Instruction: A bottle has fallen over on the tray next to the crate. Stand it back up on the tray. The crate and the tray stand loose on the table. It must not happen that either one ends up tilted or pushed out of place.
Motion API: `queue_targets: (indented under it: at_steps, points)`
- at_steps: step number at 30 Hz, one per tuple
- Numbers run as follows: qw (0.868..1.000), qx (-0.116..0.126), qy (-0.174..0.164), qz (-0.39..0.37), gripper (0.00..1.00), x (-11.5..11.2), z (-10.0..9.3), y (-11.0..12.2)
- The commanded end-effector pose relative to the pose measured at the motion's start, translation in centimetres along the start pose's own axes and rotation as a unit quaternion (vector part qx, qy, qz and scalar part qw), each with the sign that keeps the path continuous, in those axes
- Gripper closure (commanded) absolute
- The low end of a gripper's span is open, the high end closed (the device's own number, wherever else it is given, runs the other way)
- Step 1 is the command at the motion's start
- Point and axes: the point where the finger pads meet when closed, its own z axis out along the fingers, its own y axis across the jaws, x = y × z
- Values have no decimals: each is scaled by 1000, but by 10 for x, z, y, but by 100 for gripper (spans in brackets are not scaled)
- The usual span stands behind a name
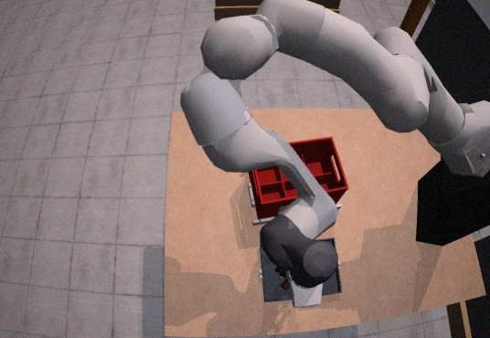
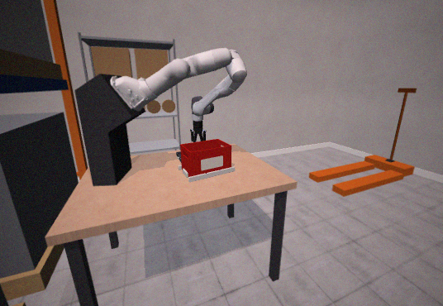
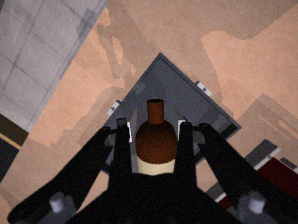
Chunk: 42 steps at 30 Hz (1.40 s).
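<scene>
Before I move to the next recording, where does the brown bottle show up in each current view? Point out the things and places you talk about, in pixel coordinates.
Top: below centre, mostly hidden beneath the arm; a brown bit [image 1: 285, 284] shows.
Exterior: not discernible.
Wrist: the brown bottle [image 3: 156, 142], centre, between the fingers.
Shared landmark: the red crate [image 1: 271, 210] [image 2: 191, 160] [image 3: 285, 176].
</scene>
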Motion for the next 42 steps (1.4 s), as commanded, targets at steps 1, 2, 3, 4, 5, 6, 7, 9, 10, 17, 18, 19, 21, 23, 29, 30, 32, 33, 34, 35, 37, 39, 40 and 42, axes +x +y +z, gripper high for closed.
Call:
queue_targets:
  at_steps: [1,2,3,4,5,6,7,9,10,17,18,19,21,23,29,30,32,33,34,35,37,39,40,42]
  points:
    - [1000,-3,0,2,62,0,2,3]
    - [1000,-3,0,2,62,0,2,3]
    - [1000,-3,0,2,62,0,2,3]
    - [1000,-3,0,2,62,0,2,3]
    - [1000,-3,0,2,62,0,2,3]
    - [1000,-3,0,2,62,0,2,3]
    - [1000,-3,0,2,62,0,2,3]
    - [1000,-3,0,2,62,0,2,3]
    - [1000,-3,0,2,62,0,2,3]
    - [1000,-3,0,2,62,0,2,3]
    - [1000,-3,0,2,62,0,2,3]
    - [1000,-3,0,2,62,0,2,3]
    - [1000,-3,0,2,62,0,2,3]
    - [1000,-3,0,2,62,0,2,3]
    - [1000,-3,0,2,100,0,2,3]
    - [1000,-3,0,2,100,0,2,3]
    - [1000,-3,0,2,100,0,2,3]
    - [1000,-3,0,2,100,0,2,3]
    - [1000,-3,0,2,100,0,2,3]
    - [1000,-3,0,2,100,0,2,3]
    - [1000,-3,0,2,100,0,2,3]
    - [1000,-3,0,2,100,0,2,3]
    - [1000,-3,0,2,100,0,2,3]
    - [1000,-3,0,2,100,0,2,3]
